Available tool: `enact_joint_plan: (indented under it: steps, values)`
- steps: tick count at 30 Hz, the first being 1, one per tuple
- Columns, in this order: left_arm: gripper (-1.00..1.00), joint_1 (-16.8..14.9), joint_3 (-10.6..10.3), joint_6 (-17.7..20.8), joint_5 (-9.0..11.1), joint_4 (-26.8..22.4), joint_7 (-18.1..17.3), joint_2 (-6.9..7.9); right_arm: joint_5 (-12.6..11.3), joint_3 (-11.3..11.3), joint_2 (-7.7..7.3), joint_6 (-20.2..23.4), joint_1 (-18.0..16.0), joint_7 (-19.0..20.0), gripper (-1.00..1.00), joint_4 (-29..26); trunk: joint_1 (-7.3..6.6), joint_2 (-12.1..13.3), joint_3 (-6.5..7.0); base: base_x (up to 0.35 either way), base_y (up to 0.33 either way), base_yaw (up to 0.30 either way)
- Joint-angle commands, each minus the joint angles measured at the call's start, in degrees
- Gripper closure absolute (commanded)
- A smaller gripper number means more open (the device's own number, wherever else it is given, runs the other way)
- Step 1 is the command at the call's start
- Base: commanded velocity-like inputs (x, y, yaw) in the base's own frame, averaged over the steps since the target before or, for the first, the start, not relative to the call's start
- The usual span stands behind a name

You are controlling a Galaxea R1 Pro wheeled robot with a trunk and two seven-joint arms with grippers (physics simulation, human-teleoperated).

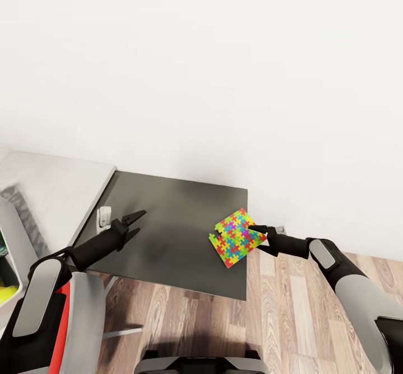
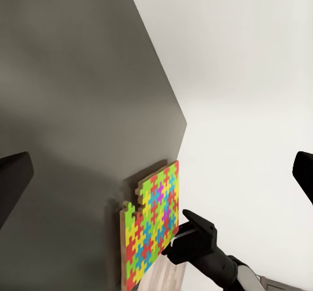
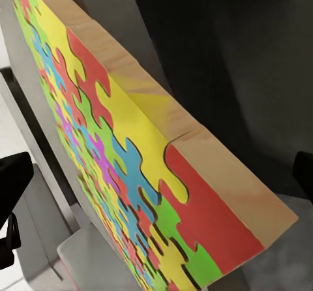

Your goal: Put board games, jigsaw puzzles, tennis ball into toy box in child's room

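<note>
Head view, puzzle: the jigsaw puzzle [image 1: 237, 237] is a square board of many small interlocking pieces in red, yellow, green, blue and magenta, lying turned like a diamond at the right edge of the dark bench [image 1: 168, 223].
Head view, right fingers: the right gripper [image 1: 258, 237] has its fingers spread around the puzzle's corner that juts over the bench edge; one finger lies over the top face, the other is lower and partly hidden, and whether they press the board cannot be told.
Head view, left fingers: the left gripper [image 1: 136, 222] hangs over the bench's left part with its fingers parted and nothing between them, well apart from the puzzle.
Head view, edges and room: bare bench top lies between the two grippers; white wall [image 1: 224, 72] stands behind the bench, wooden floor [image 1: 291, 307] lies to its right and front.
Left wrist view, puzzle: it lies ahead of the wide-set left fingers [image 2: 13, 180], at the bench's edge, with the right gripper [image 2: 186, 229] at its side.
Right wrist view, puzzle: the thick wooden edge and coloured face sit between the right fingers [image 3: 14, 193], close up.
</note>
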Motion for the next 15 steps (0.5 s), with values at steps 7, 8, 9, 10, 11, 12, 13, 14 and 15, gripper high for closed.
enact_joint_plan:
  steps: [7, 8, 9, 10, 11, 12, 13, 14, 15]
  values:
    - [-1.00, -0.04, 0.07, 0.28, 0.30, -0.03, 0.24, -0.01, 0.31, -0.26, 0.01, 0.27, -0.02, 0.23, -1.00, 0.00, 0.03, -0.09, -0.07, 0.000, 0.000, 0.002]
    - [-1.00, -0.04, 0.08, 0.28, 0.30, -0.03, 0.24, -0.01, 0.31, -0.26, 0.01, 0.27, -0.02, 0.24, -1.00, 0.00, 0.03, -0.09, -0.07, 0.000, 0.000, 0.000]
    - [-1.00, -0.04, 0.08, 0.28, 0.30, -0.03, 0.24, -0.01, 0.31, -0.26, 0.01, 0.27, -0.02, 0.24, -1.00, 0.00, 0.03, -0.09, -0.07, 0.000, 0.000, 0.000]
    - [-1.00, -0.04, 0.08, 0.28, 0.30, -0.03, 0.24, -0.01, 0.31, -0.26, 0.01, 0.27, -0.01, 0.24, 1.00, 0.00, 0.03, -0.09, -0.07, 0.000, 0.000, 0.000]
    - [-1.00, -0.04, 0.08, 0.28, 0.30, -0.03, 0.24, -0.01, 0.31, -0.26, 0.01, 0.26, 0.02, 0.25, 1.00, -0.02, 0.03, -0.09, -0.07, 0.000, 0.000, 0.000]
    - [-1.00, -0.04, 0.08, 0.28, 0.30, -0.03, 0.24, -0.01, 0.31, -0.26, 0.01, 0.24, 0.05, 0.24, 1.00, -0.07, 0.03, -0.09, -0.07, 0.000, 0.000, 0.000]
    - [-1.00, -0.04, 0.08, 0.28, 0.30, -0.03, 0.24, -0.01, 0.31, -0.26, 0.03, 0.23, 0.08, 0.23, 1.00, -0.21, 0.03, -0.09, -0.07, 0.000, 0.000, 0.000]
    - [-1.00, -0.04, 0.08, 0.28, 0.30, -0.03, 0.26, -0.01, 0.31, -0.25, 0.04, 0.22, 0.11, 0.22, 1.00, -0.45, 0.03, -0.09, -0.07, 0.000, 0.000, 0.000]
    - [-1.00, -0.04, 0.08, 0.28, 0.30, -0.01, 0.27, -0.01, 0.31, -0.22, 0.05, 0.22, 0.16, 0.21, 1.00, -0.76, 0.03, -0.09, -0.07, 0.000, 0.000, 0.000]
